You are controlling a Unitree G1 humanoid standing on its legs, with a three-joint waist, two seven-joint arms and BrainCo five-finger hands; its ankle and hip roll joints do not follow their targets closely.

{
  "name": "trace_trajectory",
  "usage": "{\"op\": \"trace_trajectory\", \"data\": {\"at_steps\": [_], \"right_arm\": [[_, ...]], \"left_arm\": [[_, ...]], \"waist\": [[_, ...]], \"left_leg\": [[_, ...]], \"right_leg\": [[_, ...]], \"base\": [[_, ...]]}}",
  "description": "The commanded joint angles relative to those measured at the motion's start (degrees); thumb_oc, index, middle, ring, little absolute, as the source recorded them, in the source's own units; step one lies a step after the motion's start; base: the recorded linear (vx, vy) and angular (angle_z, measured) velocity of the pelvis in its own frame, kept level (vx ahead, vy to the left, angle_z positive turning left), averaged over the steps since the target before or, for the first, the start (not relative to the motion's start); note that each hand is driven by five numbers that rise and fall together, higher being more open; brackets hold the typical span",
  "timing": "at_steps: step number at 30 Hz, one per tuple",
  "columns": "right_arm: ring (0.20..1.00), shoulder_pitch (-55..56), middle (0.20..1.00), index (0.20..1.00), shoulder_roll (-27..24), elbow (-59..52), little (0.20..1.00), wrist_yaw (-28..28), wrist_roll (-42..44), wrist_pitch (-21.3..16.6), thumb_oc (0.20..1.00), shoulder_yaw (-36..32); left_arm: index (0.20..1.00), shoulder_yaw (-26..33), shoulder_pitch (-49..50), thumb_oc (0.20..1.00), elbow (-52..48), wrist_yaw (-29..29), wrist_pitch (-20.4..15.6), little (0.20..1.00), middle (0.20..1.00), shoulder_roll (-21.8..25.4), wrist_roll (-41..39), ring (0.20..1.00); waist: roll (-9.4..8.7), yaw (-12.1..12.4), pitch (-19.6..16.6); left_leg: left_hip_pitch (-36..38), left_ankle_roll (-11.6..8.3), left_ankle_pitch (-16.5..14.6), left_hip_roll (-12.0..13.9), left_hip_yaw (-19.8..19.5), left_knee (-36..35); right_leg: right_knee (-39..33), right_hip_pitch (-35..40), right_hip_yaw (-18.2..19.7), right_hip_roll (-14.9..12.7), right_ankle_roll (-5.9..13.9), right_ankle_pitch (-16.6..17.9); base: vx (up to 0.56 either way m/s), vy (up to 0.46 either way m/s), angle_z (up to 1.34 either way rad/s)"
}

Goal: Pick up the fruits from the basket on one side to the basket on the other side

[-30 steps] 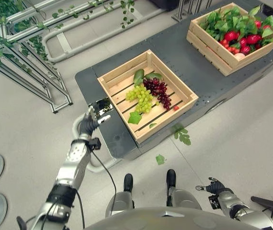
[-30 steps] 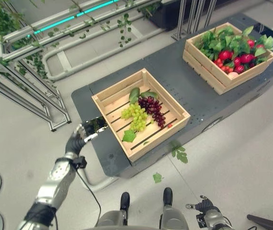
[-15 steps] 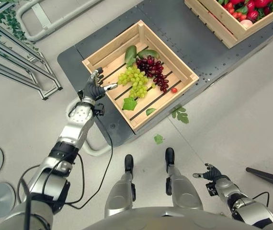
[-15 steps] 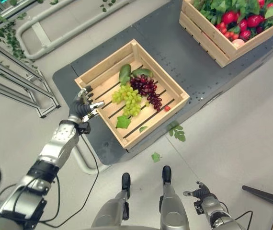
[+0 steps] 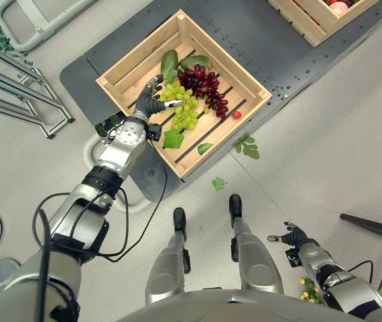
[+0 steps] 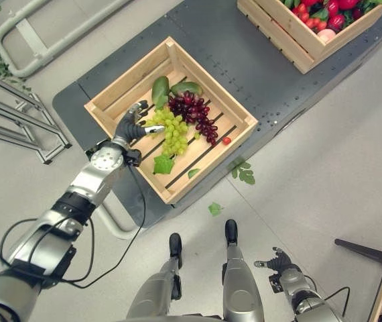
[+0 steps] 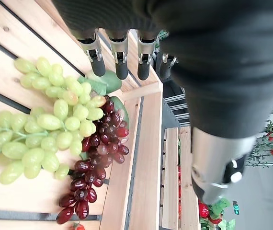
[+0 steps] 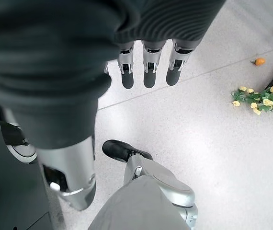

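- Hanging low beside the robot, the right hand (image 5: pixel 290 236) holds nothing, its fingers (image 8: pixel 147 72) straight and relaxed over pale floor; a sprig of yellow flowers (image 8: pixel 263 97) and a small orange object (image 8: pixel 258 61) lie on the floor beyond them.
- A loose green leaf (image 5: pixel 218 183) rests on the floor just in front of the dark platform (image 5: pixel 84 84), with a larger leafy sprig (image 5: pixel 246 147) near the crate's front corner.
- The left hand (image 5: pixel 152 104) reaches over the near edge of the wooden crate (image 6: pixel 235 137), fingers (image 7: pixel 121 60) extended and unclenched above the fruit, gripping nothing.
- The green grapes (image 5: pixel 185 111) lie on the slatted crate floor just beside that hand; whether the fingertips touch the bunch cannot be told.
- The dark red grapes (image 5: pixel 206 85) lie touching the green bunch on its far side, with two large green oval fruits at the stem end and a small red fruit (image 5: pixel 236 115) apart near the right wall.
- Farther along the platform, well apart, a second wooden crate (image 6: pixel 291 40) holds red fruits (image 6: pixel 315 17) among green foliage.
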Motion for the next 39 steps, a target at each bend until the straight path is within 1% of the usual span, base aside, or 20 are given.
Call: {"op": "trace_trajectory", "data": {"at_steps": [1,7,11,18,21,30,35,36,37,39], "right_arm": [[1.0,0.09,1.0,1.0,0.81,-0.76,1.0,-1.4,2.7,0.28,1.0,1.84],[1.0,0.56,1.0,1.0,1.1,-0.66,1.0,-2.38,3.17,0.47,1.0,1.41],[1.0,0.35,1.0,1.0,0.92,-0.51,1.0,-2.95,3.08,0.49,1.0,1.11],[1.0,0.03,1.0,1.0,1.0,-0.79,1.0,-3.47,3.26,0.23,1.0,0.91],[1.0,-0.28,1.0,1.0,1.12,-1.58,1.0,-3.66,3.56,-0.01,1.0,1.03],[1.0,-0.13,1.0,1.0,1.96,-2.57,1.0,-4.24,3.69,-0.55,1.0,1.56],[1.0,0.32,1.0,1.0,1.98,-2.75,1.0,-4.29,3.98,-0.77,1.0,1.19],[1.0,0.64,1.0,1.0,1.8,-2.7,1.0,-4.14,4.03,-0.93,1.0,0.87],[1.0,0.63,1.0,1.0,1.81,-2.7,1.0,-4.14,4.03,-0.93,1.0,0.88],[1.0,0.79,1.0,1.0,1.6,-2.76,1.0,-3.89,4.04,-1.05,1.0,0.67]], "left_arm": [[1.0,-0.06,-6.74,1.0,5.97,0.8,-1.21,1.0,1.0,-1.35,-2.59,1.0],[1.0,1.46,-4.97,1.0,9.32,0.98,-1.09,1.0,1.0,-3.75,-7.51,1.0],[1.0,2.18,-3.34,1.0,11.05,0.93,-0.63,1.0,1.0,-4.39,-7.23,1.0],[1.0,4.03,-2.16,1.0,13.83,1.7,-0.18,1.0,1.0,-4.99,-7.17,1.0],[1.0,4.96,-1.42,1.0,15.02,1.95,-0.06,1.0,1.0,-5.33,-7.0,1.0],[1.0,7.23,-1.87,1.0,17.18,4.26,-0.24,1.0,1.0,-5.4,-7.31,1.0],[1.0,6.86,-1.1,1.0,16.21,4.08,-0.03,1.0,1.0,-3.91,-4.21,1.0],[1.0,6.83,-0.63,1.0,16.18,4.13,0.32,1.0,1.0,-2.58,-1.76,1.0],[1.0,6.84,-0.62,1.0,16.18,4.13,0.32,1.0,1.0,-2.57,-1.74,1.0],[1.0,7.53,0.01,1.0,16.48,4.27,0.39,1.0,1.0,-0.56,-0.44,1.0]], "waist": [[-2.5,-1.34,-1.24],[-2.14,-2.13,-0.85],[-2.11,-2.49,-0.54],[-2.82,-2.81,-0.02],[-3.4,-2.95,0.37],[-4.41,-3.09,0.9],[-4.53,-2.91,1.08],[-4.53,-2.73,1.07],[-4.54,-2.73,1.07],[-4.44,-2.5,1.0]], "left_leg": [[-3.77,0.58,0.93,-3.51,1.4,-0.06],[-4.49,0.61,1.1,-3.47,2.3,-0.06],[-4.81,0.64,1.15,-3.4,2.87,-0.06],[-5.86,0.5,1.42,-2.93,3.4,-0.06],[-6.45,0.48,1.55,-2.7,3.56,-0.06],[-8.15,0.25,2.12,-2.41,3.78,-0.06],[-8.51,0.26,2.24,-2.44,3.7,-0.06],[-8.49,0.25,2.29,-2.43,3.74,-0.06],[-8.48,0.25,2.29,-2.43,3.75,-0.06],[-8.51,0.21,2.26,-2.44,3.72,-0.06]], "right_leg": [[0.24,-2.8,3.62,-2.89,5.82,-1.84],[0.24,-4.03,4.6,-2.86,5.8,-1.48],[0.24,-4.77,5.22,-2.73,5.69,-1.26],[0.24,-6.07,5.84,-2.24,5.55,-1.0],[0.24,-6.86,6.12,-1.86,5.43,-0.79],[0.24,-8.49,6.48,-1.35,5.36,-0.35],[0.24,-8.83,6.5,-1.35,5.38,-0.15],[0.24,-8.81,6.5,-1.34,5.36,-0.17],[0.24,-8.81,6.51,-1.34,5.36,-0.17],[0.24,-8.85,6.42,-1.29,5.32,-0.22]], "base": [[-0.02,0.013,-0.04],[-0.01,0.01,-0.14],[-0.01,0.008,-0.1],[-0.01,-0.013,-0.06],[-0.02,-0.017,-0.07],[-0.01,-0.009,-0.04],[0.0,-0.002,-0.01],[0.0,0.0,0.0],[0.0,0.0,0.0],[0.0,0.0,0.0]]}}
